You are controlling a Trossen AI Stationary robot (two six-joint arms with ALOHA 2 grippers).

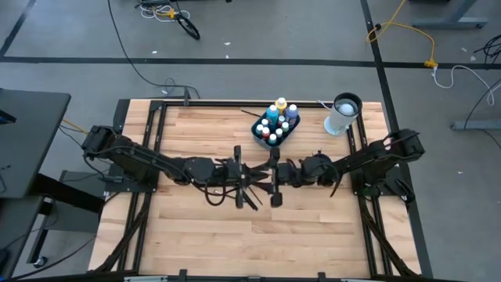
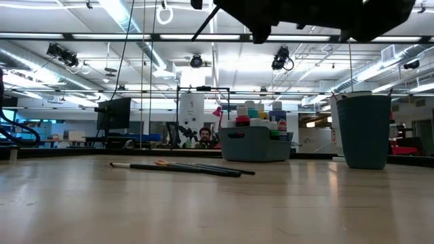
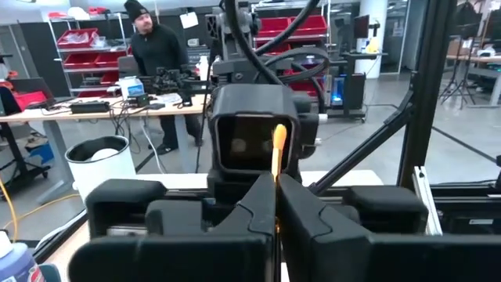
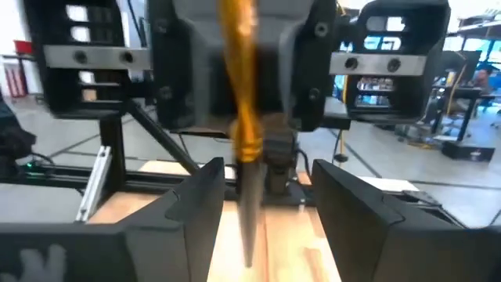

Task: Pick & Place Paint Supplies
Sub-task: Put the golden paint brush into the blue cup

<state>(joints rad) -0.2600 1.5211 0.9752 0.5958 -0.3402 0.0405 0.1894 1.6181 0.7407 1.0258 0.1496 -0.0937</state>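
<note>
My left gripper (image 1: 254, 178) hangs above the middle of the table, shut on a paint brush (image 4: 244, 133) with an orange upper part, a brass band and a dark tapering lower end. My right gripper (image 1: 271, 178) faces it from the table's right, open, with one finger on either side of the brush (image 4: 266, 168) and not touching it. A dark tray (image 1: 256, 130) at the far middle holds several small paint bottles (image 1: 278, 119). More brushes (image 2: 183, 167) lie flat on the table in front of the tray. My left gripper pinches the brush between its two fingers (image 3: 258, 211), which come level from the table's left and lie across it. The orange end (image 3: 278, 145) sticks up past the fingertips. The brush is lifted clear of the table, its dark end pointing down.
A tall white cylinder (image 1: 342, 115) stands at the far right of the table, right of the tray (image 2: 254, 146). A person (image 3: 156, 55) stands in the room beyond the table. The wooden tabletop (image 1: 211, 227) lies bare on the near side.
</note>
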